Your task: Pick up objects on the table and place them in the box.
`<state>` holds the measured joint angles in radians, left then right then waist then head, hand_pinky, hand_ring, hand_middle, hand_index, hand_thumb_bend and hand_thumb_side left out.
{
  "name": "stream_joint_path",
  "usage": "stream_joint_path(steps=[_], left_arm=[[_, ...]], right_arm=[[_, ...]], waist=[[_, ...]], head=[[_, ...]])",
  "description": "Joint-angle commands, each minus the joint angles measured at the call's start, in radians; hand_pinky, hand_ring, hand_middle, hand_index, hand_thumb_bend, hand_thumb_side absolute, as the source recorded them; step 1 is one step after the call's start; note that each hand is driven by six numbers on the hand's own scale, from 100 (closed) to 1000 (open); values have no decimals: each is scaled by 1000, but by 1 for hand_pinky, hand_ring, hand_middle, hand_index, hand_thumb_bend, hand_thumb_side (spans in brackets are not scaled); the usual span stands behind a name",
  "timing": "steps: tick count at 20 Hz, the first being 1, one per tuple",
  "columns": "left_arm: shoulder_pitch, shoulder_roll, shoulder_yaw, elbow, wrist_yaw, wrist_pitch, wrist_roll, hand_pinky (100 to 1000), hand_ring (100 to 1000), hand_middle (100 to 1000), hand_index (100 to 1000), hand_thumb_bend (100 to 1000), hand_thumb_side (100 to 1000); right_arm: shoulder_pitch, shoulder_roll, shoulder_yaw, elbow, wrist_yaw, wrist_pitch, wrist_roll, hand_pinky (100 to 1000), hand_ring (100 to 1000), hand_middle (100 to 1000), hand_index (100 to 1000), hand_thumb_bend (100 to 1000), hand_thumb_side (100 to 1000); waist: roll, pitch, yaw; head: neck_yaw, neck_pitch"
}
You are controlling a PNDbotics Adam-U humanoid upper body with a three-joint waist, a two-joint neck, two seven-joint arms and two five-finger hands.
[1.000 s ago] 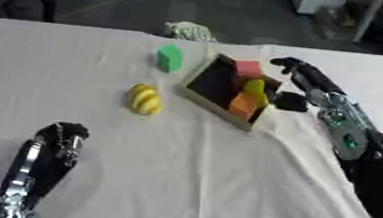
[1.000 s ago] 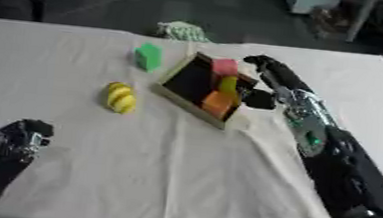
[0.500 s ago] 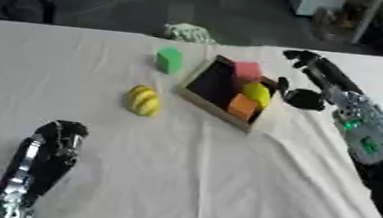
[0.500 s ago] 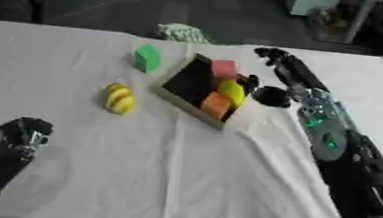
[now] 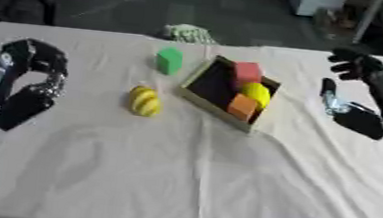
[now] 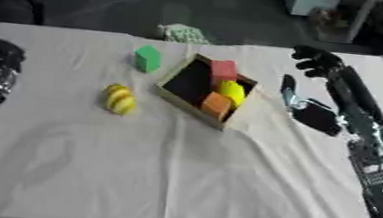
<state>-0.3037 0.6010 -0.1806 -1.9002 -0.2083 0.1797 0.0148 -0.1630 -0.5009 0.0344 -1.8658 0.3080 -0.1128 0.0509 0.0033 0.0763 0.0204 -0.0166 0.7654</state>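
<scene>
Counter (image 5: 188,181) draped in a white cloth, wrinkled. Wooden box (image 5: 204,89) sits center-right, turned at an angle, dark inside; it holds a red block (image 5: 247,71) at the far end, a yellow round piece (image 5: 255,93) in the middle and an orange block (image 5: 242,107) nearest, all packed along its right side. Left part of the box is bare. Green block (image 5: 169,60) stands on the cloth just left of the box's far corner, not touching it. Yellow striped object (image 5: 144,101) lies on the cloth left of the box, near but apart. A pale green-white bundle (image 5: 188,32) sits at the far counter edge behind the green block. Right hand (image 6: 316,112) is right of the box, apart from it, raised off the cloth, fingers (image 6: 315,60) spread and mostly straight, thumb out toward the box, holding nothing. Left hand (image 5: 29,96) shows at the left edge, well away from the objects, fingers curled over at the top, nothing in them.
</scene>
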Motion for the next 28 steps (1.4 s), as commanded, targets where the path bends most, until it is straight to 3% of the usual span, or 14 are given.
stream_joint_path(steps=[1,4,7,12,19,28], left_arm=[[-77,133,-8,28,-45,23,-67,746,740,688,701,162,470],[-179,185,-48,141,-95,38,-142,747,742,698,755,188,465],[-292,188,-86,305,-141,38,-210,758,758,722,804,226,469],[-463,82,-88,625,-295,32,-250,771,776,743,845,298,481],[-619,-91,-5,988,-459,15,-152,775,785,752,845,359,534],[-666,-174,45,1161,-504,46,15,761,773,740,838,377,529]], right_arm=[[28,2,-44,-96,-34,-23,-19,749,773,785,902,100,418],[66,19,-66,-129,-47,-40,-33,748,771,783,902,100,423],[77,42,-88,-134,-54,-70,-52,745,768,780,902,100,432],[83,75,-115,-134,-59,-107,-82,741,761,774,902,100,445],[61,122,-108,-134,-96,-136,-80,737,755,768,901,100,454],[45,150,-97,-134,-124,-142,-60,734,751,763,898,100,456]], waist=[[-2,-3,-25],[-4,5,-66],[-5,20,-115],[-5,43,-174],[-9,69,-238],[-8,87,-270]], head=[[41,5],[78,5],[121,5],[158,-10],[209,-31],[240,-43]])
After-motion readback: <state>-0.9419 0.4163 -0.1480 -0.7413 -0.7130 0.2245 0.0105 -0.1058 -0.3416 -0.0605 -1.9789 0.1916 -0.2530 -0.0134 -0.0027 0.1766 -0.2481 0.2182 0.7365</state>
